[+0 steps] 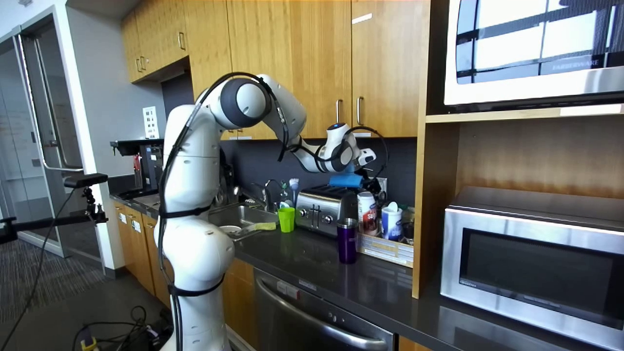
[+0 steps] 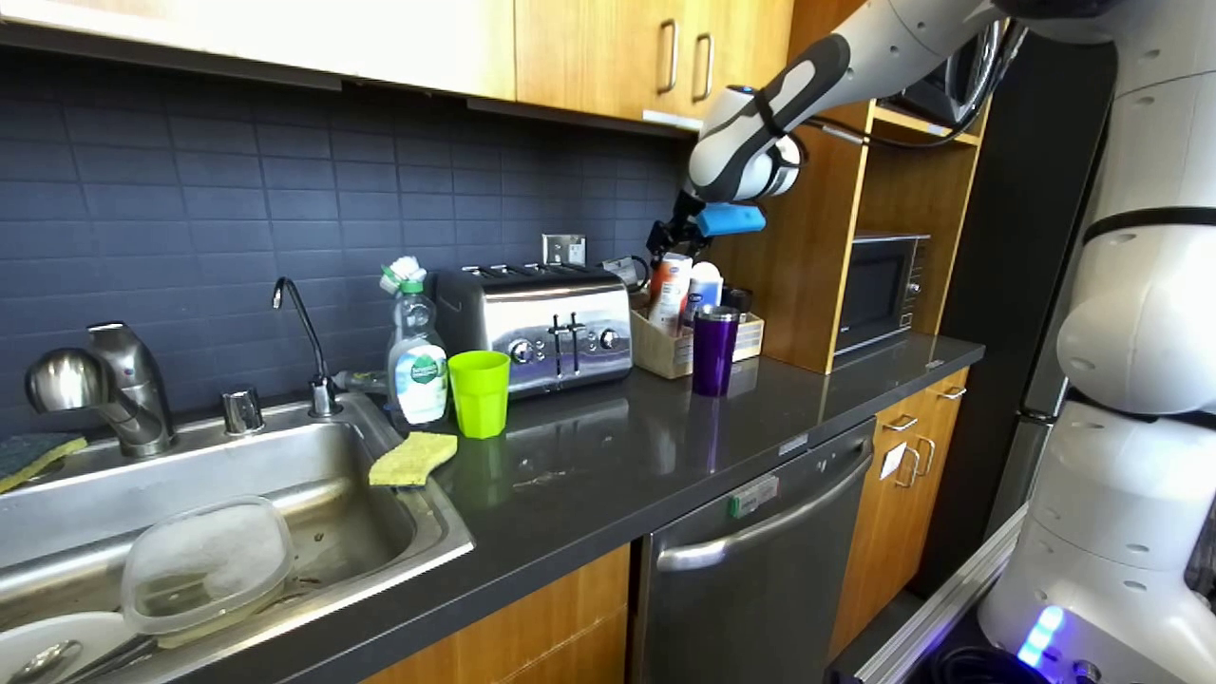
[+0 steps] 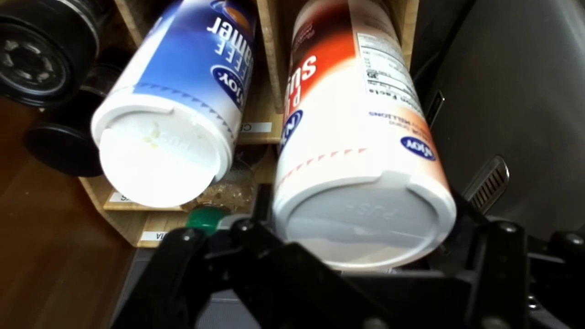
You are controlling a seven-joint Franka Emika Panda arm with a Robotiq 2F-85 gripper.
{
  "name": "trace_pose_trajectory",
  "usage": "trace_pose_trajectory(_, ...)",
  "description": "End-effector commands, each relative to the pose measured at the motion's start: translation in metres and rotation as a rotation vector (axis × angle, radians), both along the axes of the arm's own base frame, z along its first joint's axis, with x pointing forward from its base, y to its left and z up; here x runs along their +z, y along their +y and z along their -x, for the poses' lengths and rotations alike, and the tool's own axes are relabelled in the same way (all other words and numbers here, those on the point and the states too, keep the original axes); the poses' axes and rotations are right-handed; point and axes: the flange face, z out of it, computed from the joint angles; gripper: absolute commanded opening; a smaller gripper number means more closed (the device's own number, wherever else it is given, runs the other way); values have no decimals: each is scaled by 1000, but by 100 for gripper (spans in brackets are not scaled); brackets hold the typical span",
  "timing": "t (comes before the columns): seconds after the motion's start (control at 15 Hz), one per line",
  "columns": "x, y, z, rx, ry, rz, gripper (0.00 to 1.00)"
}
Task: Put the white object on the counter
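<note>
A white canister with an orange-red label (image 1: 367,212) stands in the wooden organiser, and it shows in the other views too (image 2: 671,293) (image 3: 361,146). A white canister with a blue label (image 1: 391,224) stands beside it, on the left in the wrist view (image 3: 183,82). My gripper (image 1: 373,184) points down over the orange-red canister in both exterior views (image 2: 674,239). In the wrist view its fingers (image 3: 368,208) lie on both sides of that lid; I cannot tell whether they press on it. The dark counter (image 1: 297,256) runs in front, also here (image 2: 608,465).
The wooden organiser (image 1: 390,251) holds other jars. A purple tumbler (image 1: 347,243) stands in front of it. A steel toaster (image 2: 560,328) is beside it, with a green cup (image 2: 480,394) and a sink (image 2: 332,475) further along. A wooden cabinet wall (image 1: 421,219) borders the organiser.
</note>
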Motion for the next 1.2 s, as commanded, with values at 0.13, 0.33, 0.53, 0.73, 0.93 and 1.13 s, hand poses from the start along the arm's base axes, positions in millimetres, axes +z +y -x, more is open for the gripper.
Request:
trace_pose_trajectory(0.13, 40, 25, 14, 39, -66, -4, 61)
trace_pose_trajectory(0.33, 51, 31, 16, 57, -87, 12, 61)
trace_pose_trajectory(0.53, 61, 37, 18, 73, -97, 24, 61)
trace_pose_trajectory(0.73, 68, 42, 22, 81, -106, 29, 61)
trace_pose_trajectory(0.93, 76, 62, 27, 106, -116, 22, 61)
trace_pose_trajectory(1.13, 84, 73, 32, 123, -133, 27, 61)
